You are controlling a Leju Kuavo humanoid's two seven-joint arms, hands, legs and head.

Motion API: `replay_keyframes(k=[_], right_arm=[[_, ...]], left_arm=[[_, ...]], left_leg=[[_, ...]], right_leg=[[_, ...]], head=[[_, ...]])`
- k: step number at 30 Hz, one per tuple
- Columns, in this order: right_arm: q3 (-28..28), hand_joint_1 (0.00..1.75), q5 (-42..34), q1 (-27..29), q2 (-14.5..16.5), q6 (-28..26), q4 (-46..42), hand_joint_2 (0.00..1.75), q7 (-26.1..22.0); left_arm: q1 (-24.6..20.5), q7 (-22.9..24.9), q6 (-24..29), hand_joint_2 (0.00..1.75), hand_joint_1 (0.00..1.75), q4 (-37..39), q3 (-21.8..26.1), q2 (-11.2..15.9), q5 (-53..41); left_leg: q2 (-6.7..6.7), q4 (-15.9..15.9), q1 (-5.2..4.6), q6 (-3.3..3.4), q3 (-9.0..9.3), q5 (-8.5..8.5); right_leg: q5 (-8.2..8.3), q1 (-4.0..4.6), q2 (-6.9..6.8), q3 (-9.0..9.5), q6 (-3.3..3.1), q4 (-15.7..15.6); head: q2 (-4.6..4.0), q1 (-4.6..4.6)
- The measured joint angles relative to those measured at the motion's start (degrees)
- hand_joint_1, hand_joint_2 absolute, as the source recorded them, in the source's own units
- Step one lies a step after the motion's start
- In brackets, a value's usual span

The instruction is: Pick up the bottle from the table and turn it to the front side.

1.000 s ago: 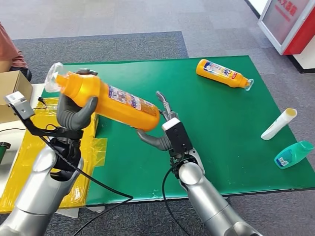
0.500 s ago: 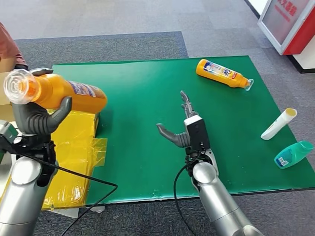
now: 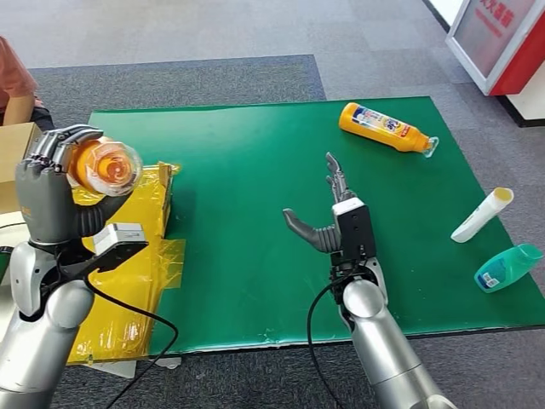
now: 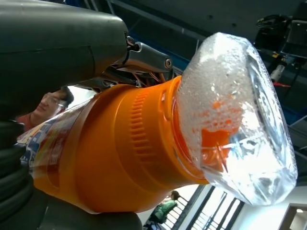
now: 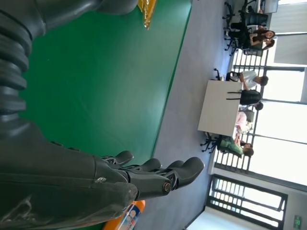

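Note:
My left hand (image 3: pixel 54 189) grips an orange bottle (image 3: pixel 103 166) high at the left, above the yellow sheet; its clear cap points at the camera. Up close in the left wrist view the bottle (image 4: pixel 119 148) lies in the hand (image 4: pixel 43 48), foam inside the clear cap. My right hand (image 3: pixel 331 223) hovers open over the middle of the green table (image 3: pixel 244 221), fingers spread and empty. The right wrist view has those fingers (image 5: pixel 159 175) stretched out above the green mat (image 5: pixel 101 81). A second orange bottle (image 3: pixel 386 127) lies on its side at the far right of the table.
A yellow plastic sheet (image 3: pixel 129 264) covers the table's left end. A white tube (image 3: pixel 482 215) and a teal bottle (image 3: pixel 507 267) lie at the right edge. A cardboard box (image 3: pixel 16 158) and a person's sleeve (image 3: pixel 16 81) are at the far left. A cable (image 3: pixel 141 319) hangs from my left wrist.
My left hand has swung the bottle from lying across the table to pointing cap-first at the camera. My right hand let go of its base and drew back right, open.

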Motion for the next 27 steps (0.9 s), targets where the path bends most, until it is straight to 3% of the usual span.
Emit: replay_keyframes(k=[5, 10, 13, 21, 27], right_arm=[[-0.3, 0.0, 0.59, 0.13, 0.02, 0.63, -0.56, 1.75, 0.53], [-0.76, 0.0, 1.4, 0.31, 0.15, 1.66, -1.64, 1.75, 1.32], [-1.03, 0.0, 1.88, 0.43, 0.39, 2.28, -2.51, 1.75, 1.71], [-1.39, 0.0, 2.24, 0.6, 0.58, 2.87, -3.55, 1.75, 1.95], [-1.44, 0.0, 2.99, 0.5, 1.23, 3.95, -4.04, 1.75, 2.38]], left_arm=[[-0.74, 5.87, -2.16, 1.75, 1.75, 0.28, -1.35, 0.34, -14.4], [-2.41, 11.63, -8.22, 1.75, 1.75, 1.6, -4.7, 0.94, -25.9], [-3.46, 12.83, -12.08, 1.75, 1.75, 3.32, -6.87, 1.23, -26.56], [-5.4, 13.61, -15.59, 1.75, 1.75, 6.75, -9.72, 1.3, -26.5], [-6.8, 14.36, -20.44, 1.75, 1.75, 13.43, -12.58, 0.8, -26.12]], left_leg=[[0.0, 0.0, 0.0, -0.01, 0.0, 0.01], [0.0, 0.0, 0.0, -0.01, 0.0, 0.01], [0.01, 0.0, 0.0, -0.02, 0.0, 0.01], [0.02, 0.0, 0.0, -0.02, -0.02, 0.02], [0.02, 0.0, 0.0, -0.02, -0.01, 0.02]], right_leg=[[0.0, 0.0, 0.0, 0.0, 0.0, 0.0], [0.01, 0.0, 0.0, 0.0, 0.0, 0.0], [0.02, 0.0, 0.01, -0.02, -0.01, 0.0], [0.02, 0.0, 0.02, -0.04, -0.01, 0.0], [0.03, 0.0, 0.02, -0.04, -0.01, 0.0]], head=[[0.0, 0.01], [0.0, 0.01], [0.0, 0.01], [0.0, 0.02], [0.0, 0.01]])
